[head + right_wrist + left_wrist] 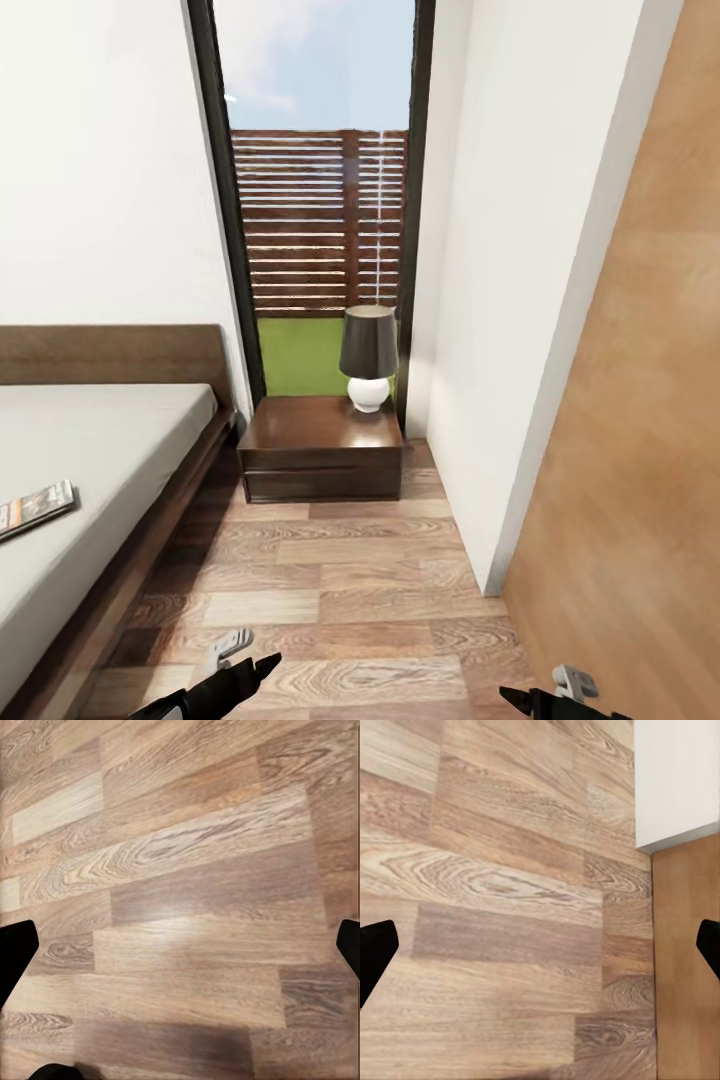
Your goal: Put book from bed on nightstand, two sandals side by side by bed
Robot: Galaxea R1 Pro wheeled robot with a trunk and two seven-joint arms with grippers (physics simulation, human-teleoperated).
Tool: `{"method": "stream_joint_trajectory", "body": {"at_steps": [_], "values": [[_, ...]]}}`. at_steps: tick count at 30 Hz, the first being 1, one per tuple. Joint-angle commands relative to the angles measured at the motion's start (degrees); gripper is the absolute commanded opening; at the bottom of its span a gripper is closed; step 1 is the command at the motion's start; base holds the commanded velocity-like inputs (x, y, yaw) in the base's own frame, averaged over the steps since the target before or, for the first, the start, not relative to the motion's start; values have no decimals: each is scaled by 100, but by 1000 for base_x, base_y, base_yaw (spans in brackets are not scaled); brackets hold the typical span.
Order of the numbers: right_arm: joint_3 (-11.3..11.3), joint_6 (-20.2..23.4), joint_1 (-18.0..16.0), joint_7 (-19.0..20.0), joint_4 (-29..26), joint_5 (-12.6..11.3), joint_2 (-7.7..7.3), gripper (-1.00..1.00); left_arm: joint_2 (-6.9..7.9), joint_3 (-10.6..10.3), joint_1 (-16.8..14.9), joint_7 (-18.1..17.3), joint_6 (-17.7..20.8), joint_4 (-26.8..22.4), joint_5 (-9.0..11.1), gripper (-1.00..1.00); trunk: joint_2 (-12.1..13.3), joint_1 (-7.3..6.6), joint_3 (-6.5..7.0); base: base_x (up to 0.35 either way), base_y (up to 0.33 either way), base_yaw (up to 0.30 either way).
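The book (36, 507) lies flat on the bed's light grey mattress (100, 450) at the left edge of the head view, partly cut off. A dark brown nightstand (322, 447) stands beside the headboard, under the tall window. My left gripper (262, 667) pokes into the head view's bottom edge over the plank floor. In the left wrist view its fingertips (375, 956) stand wide apart with only floor between, so the left gripper (544, 952) is open. My right gripper (512, 697) is low at the bottom right; the right gripper (184, 949) is likewise open over bare floor. The sandals are out of view.
A lamp (368, 357) with a dark shade and white base occupies the nightstand's back right. A white wall (520, 300) and a brown wooden panel (640, 450) close in on the right, leaving a narrow floor aisle (340, 590) between them and the bed frame (150, 540).
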Motion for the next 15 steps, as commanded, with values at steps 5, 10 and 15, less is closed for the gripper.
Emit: {"method": "stream_joint_trajectory", "body": {"at_steps": [5,10,15], "values": [[-50,52,-1,24,-11,34,1,100,2,-48,-4,-17,3,2,58,100,-2,3,-6,318,-108,0],[-50,52,-1,24,-10,34,1,100,2,-48,-4,-17,6,2,58,100,-2,3,-6,318,-107,0],[-50,52,-1,24,-11,34,1,100,2,-48,-4,-17,3,2,58,100,-2,3,-6,318,-104,0]]}}
